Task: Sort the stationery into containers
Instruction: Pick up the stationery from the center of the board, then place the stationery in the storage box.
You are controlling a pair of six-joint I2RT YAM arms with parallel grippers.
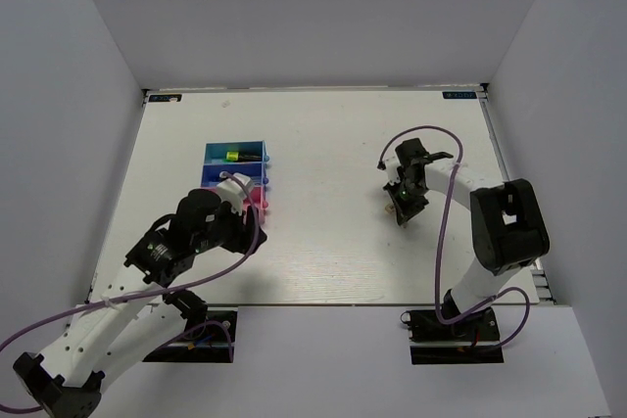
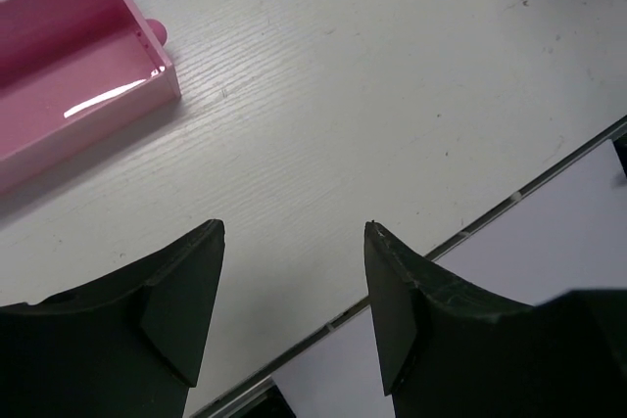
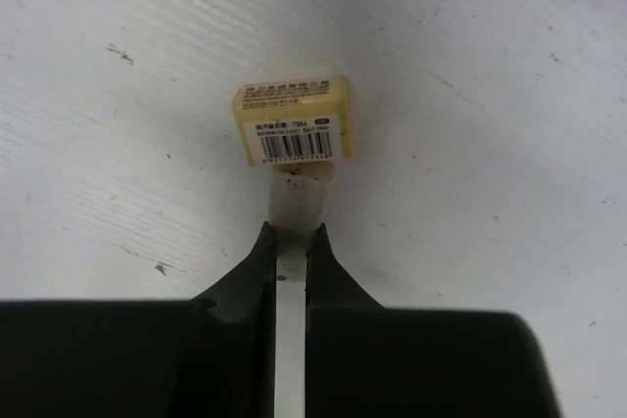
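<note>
My right gripper [image 3: 292,232] is shut on the small white piece [image 3: 292,124] beside an eraser with a yellow barcoded sleeve, just above the table. In the top view this gripper [image 1: 402,205] is right of centre. The light blue tray [image 1: 212,151] holds a highlighter with a green-yellow end [image 1: 233,156]. The dark blue tray [image 1: 210,175] and pink tray [image 1: 261,200] lie in front of it, partly hidden by my left arm. My left gripper [image 2: 294,227] is open and empty, beside the pink tray [image 2: 147,85] and above bare table. The pens and other highlighters are hidden.
The table's near edge [image 2: 470,227] runs just under my left gripper. White walls enclose the table on three sides. A purple cable [image 1: 446,203] loops over my right arm.
</note>
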